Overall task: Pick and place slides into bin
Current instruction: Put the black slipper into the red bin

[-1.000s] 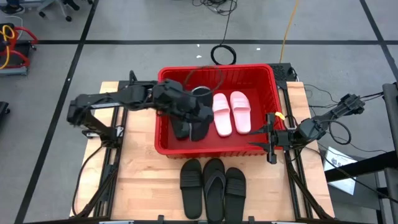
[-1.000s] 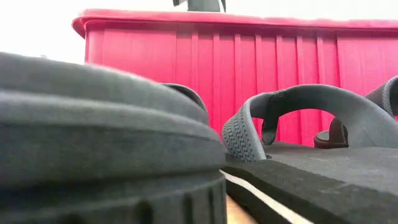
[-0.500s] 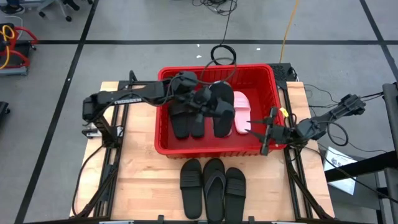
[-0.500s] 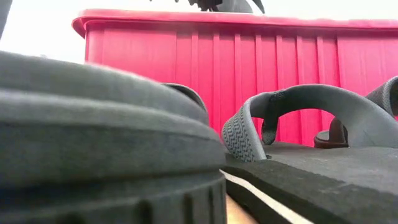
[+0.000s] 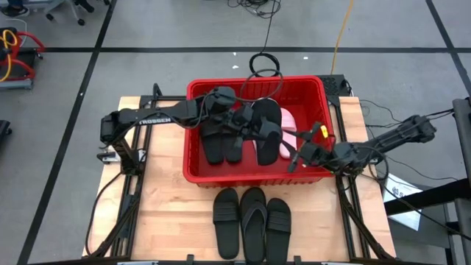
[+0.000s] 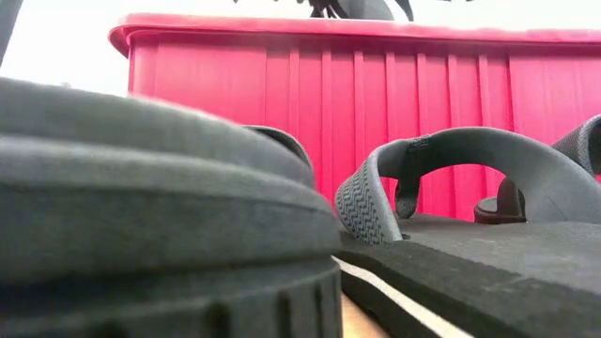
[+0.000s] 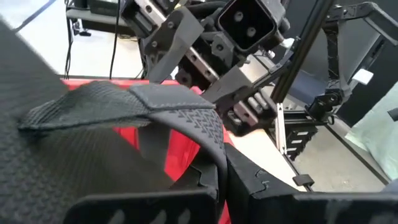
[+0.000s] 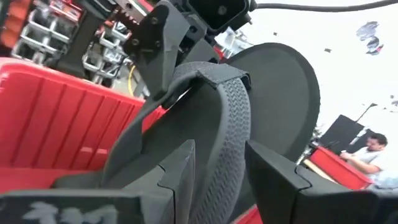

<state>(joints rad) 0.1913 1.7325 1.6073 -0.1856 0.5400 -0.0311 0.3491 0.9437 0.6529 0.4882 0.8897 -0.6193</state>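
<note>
My left gripper (image 5: 249, 125) is shut on a black thong flip-flop (image 5: 266, 126). It holds it above the red bin (image 5: 243, 175), over two pale pink slides (image 5: 291, 126) that are partly hidden. The flip-flop's top (image 6: 362, 8) shows over the bin's rim. My right gripper (image 5: 294, 156) reaches over the bin's right wall, open. In the right wrist view its fingers (image 8: 273, 177) stand on either side of the flip-flop's strap (image 8: 224, 143); whether they touch it I cannot tell. Two black slides (image 5: 223, 143) lie on the bin's floor. My left gripper pinches the flip-flop's strap (image 7: 213, 152) between its two fingers (image 7: 252, 183), coming nearly level from the table's left. The flip-flop is lifted clear of the bin's floor and is held tilted, its sole (image 7: 43, 168) to one side of the fingers.
Three black sandals (image 5: 253, 219) lie side by side on the wooden table (image 5: 165, 213) in front of the bin; they fill the low view (image 6: 451, 235). A person (image 8: 373, 152) sits in the room beyond the table.
My left gripper has gone toward the table's right with the black flip-flop, out from beside the two black slides, so that it now hangs over the pink slides. My right gripper has moved back and a little left from over the bin's right side toward the flip-flop, rolling and tipping up.
</note>
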